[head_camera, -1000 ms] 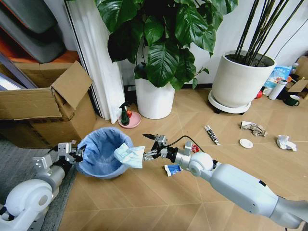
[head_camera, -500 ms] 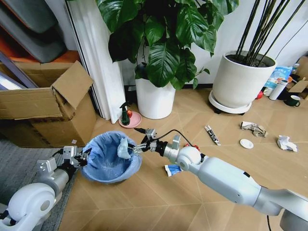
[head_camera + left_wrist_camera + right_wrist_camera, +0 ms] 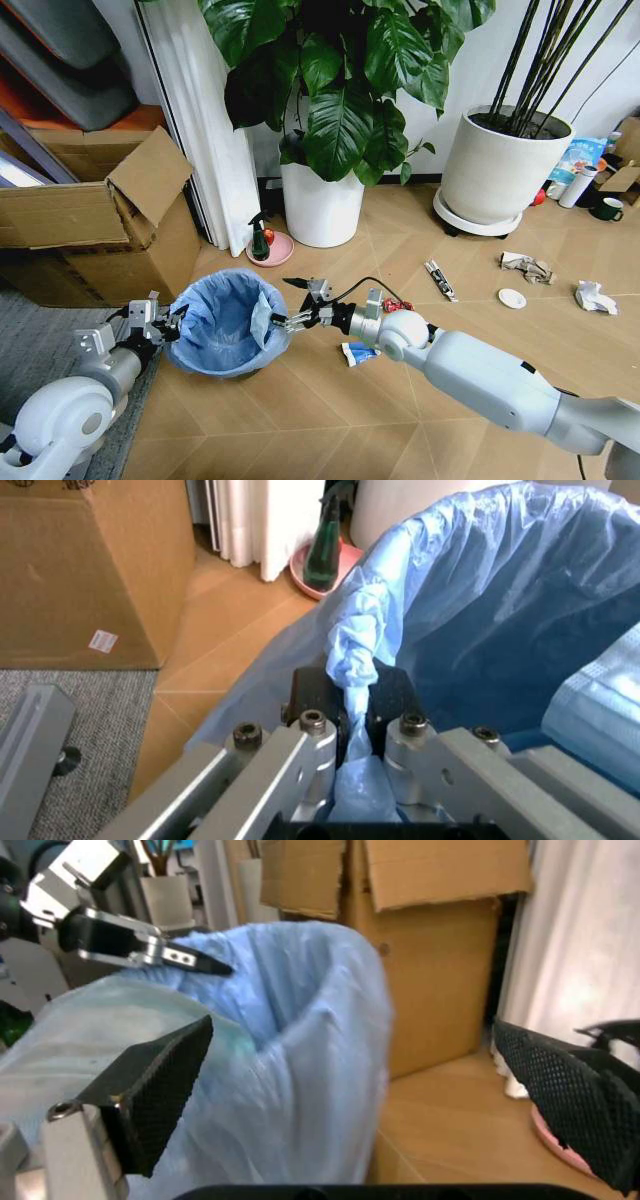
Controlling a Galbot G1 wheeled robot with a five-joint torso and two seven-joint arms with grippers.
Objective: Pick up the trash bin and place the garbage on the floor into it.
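Observation:
The trash bin (image 3: 222,330), black with a crinkled light-blue bag, is at the lower left on the wood floor. My left gripper (image 3: 166,323) is shut on its bag-lined rim (image 3: 352,671). My right gripper (image 3: 292,304) is open just outside the bin's right rim, its fingers (image 3: 150,1080) spread wide. A pale blue-white piece of garbage (image 3: 262,318) hangs from one finger inside that rim, seen too in the left wrist view (image 3: 592,718). On the floor lie a blue-white wrapper (image 3: 358,352), a red scrap (image 3: 400,305), a dark tube (image 3: 439,279), a grey-brown wrapper (image 3: 526,266), a white disc (image 3: 511,297) and a paper wad (image 3: 594,296).
Two large white plant pots (image 3: 321,203) (image 3: 495,168) stand at the back. A green spray bottle (image 3: 259,237) stands on a pink dish beside the left pot. A cardboard box (image 3: 110,225) is behind the bin, grey carpet (image 3: 30,325) to its left. Cups (image 3: 607,208) are at the far right.
My right gripper carried the pale piece from outside the bin's right rim over the opening and drew back a little. The piece now hangs from a finger of that gripper inside the bin.

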